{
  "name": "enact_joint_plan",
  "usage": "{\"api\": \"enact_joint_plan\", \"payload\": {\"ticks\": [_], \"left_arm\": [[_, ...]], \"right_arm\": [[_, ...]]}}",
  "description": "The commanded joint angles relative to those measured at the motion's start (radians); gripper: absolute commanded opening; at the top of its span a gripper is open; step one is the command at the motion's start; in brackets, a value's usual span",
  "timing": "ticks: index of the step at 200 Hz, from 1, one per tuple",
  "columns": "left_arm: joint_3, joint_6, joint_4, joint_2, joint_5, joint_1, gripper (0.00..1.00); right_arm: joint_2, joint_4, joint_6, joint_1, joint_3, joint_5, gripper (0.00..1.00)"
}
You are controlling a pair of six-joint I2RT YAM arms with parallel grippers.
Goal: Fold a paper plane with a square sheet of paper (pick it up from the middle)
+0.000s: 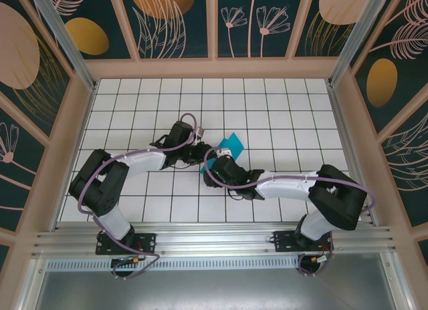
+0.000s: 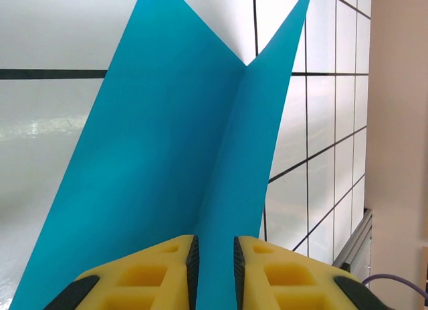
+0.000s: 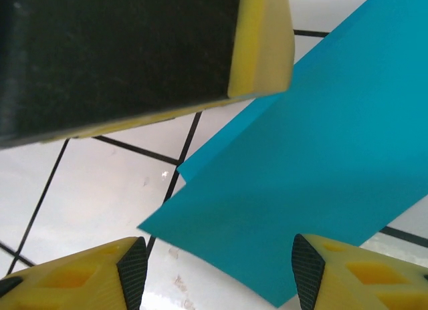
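Gridded desk (image 1: pixel 281 109), both arms meeting mid-desk at the square sheet of paper (image 1: pixel 232 144), which is creased into a V with one broad flap and one narrow; can't tell if it's clear of the desk. Left gripper (image 2: pixel 214 264) has its jaws nearly closed, pinching the sheet at the crease; right gripper (image 3: pixel 217 266) hangs over the paper's lower edge, jaws wide apart, holding nothing. Reads as an early fold with no dart shape yet. Next move likely needs the right jaws to take or press a flap against a steady left pinch, and thin paper slips easily.
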Motion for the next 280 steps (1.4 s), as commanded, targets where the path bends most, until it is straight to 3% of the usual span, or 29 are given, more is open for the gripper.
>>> {"api": "enact_joint_plan", "payload": {"ticks": [1,72,144,177,213,280], "left_arm": [[0.021,0.02,-0.012,0.01,0.024,-0.002,0.25],[0.022,0.016,-0.011,0.033,0.03,-0.002,0.25],[0.017,0.016,-0.022,0.022,0.013,-0.002,0.25],[0.02,0.017,-0.026,0.023,0.007,-0.002,0.25],[0.02,0.015,-0.027,0.025,0.002,-0.002,0.25],[0.022,0.023,-0.046,0.025,-0.021,-0.002,0.25]], "right_arm": [[0.038,-0.003,-0.023,0.019,0.051,0.087,0.62],[0.066,-0.039,-0.002,0.065,0.061,0.251,0.61],[0.032,-0.051,0.011,0.067,0.047,0.277,0.37],[0.021,-0.044,0.009,0.062,0.042,0.234,0.29],[0.001,-0.006,0.017,0.033,0.023,0.121,0.13],[-0.072,0.095,0.023,-0.072,-0.072,-0.093,0.02]]}}
